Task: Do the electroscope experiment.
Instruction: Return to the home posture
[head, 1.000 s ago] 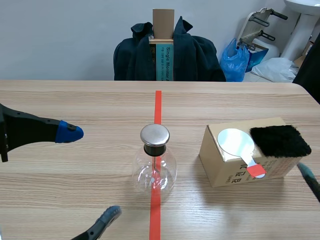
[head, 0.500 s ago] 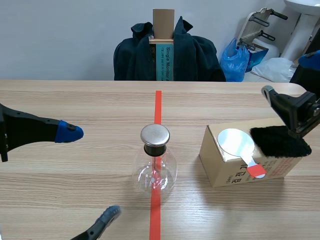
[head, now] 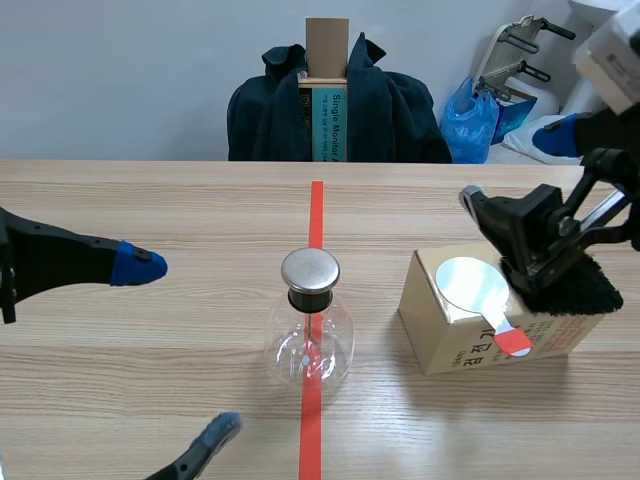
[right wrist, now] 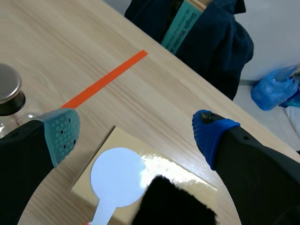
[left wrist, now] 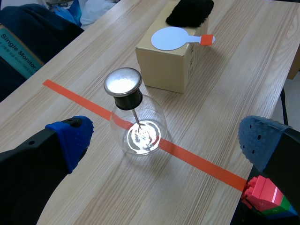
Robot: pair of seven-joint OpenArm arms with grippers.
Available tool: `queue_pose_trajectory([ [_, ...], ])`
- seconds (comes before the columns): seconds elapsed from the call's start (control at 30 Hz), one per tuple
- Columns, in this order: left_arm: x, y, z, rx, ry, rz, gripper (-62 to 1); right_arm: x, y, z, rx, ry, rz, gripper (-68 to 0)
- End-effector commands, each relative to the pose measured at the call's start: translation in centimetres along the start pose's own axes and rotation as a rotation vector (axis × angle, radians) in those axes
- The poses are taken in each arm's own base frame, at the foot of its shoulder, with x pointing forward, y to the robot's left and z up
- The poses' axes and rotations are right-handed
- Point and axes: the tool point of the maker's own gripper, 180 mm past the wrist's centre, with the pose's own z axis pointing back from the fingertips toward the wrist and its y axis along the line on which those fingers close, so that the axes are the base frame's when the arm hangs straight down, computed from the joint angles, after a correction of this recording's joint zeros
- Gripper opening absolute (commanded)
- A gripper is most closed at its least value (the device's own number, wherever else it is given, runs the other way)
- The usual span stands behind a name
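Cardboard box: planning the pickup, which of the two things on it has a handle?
The white disc, with a red-tipped handle; the black fur pad beside it has none.

Pale grey wall (head: 130, 70) at back. Light wood table (head: 150, 370) fills front, grain lines run side to side. Past table's far edge: dark blue coat (head: 400, 115) hung over something, maybe chair, cannot tell. Tall teal box (head: 327, 125) with dark letters stands in middle of coat. Brown card piece (head: 326, 45) sticks up above it. Right of coat: shiny blue bag (head: 470, 125), grey metal frame (head: 520, 40) with black handles, white bundle (head: 518, 150) low down. Light soft and even, faint shadows on table.
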Motion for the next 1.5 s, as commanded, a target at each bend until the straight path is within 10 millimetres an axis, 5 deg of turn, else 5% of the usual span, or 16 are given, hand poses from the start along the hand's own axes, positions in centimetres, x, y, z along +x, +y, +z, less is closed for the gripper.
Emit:
queue_pose_trajectory([
  [0.0,0.5,0.0,-0.1,0.008,-0.022,0.010,1.4,1.1,-0.2,0.1,-0.002,-0.009,0.038,-18.8],
  [0.5,0.4,0.0,-0.1,0.007,-0.014,0.011,1.4,-1.3,3.3,1.1,0.064,0.103,0.083,-18.8],
  [1.47,0.3,0.0,-0.1,0.007,-0.013,0.011,1.4,-1.0,3.2,0.8,0.008,0.082,0.084,-18.8],
])
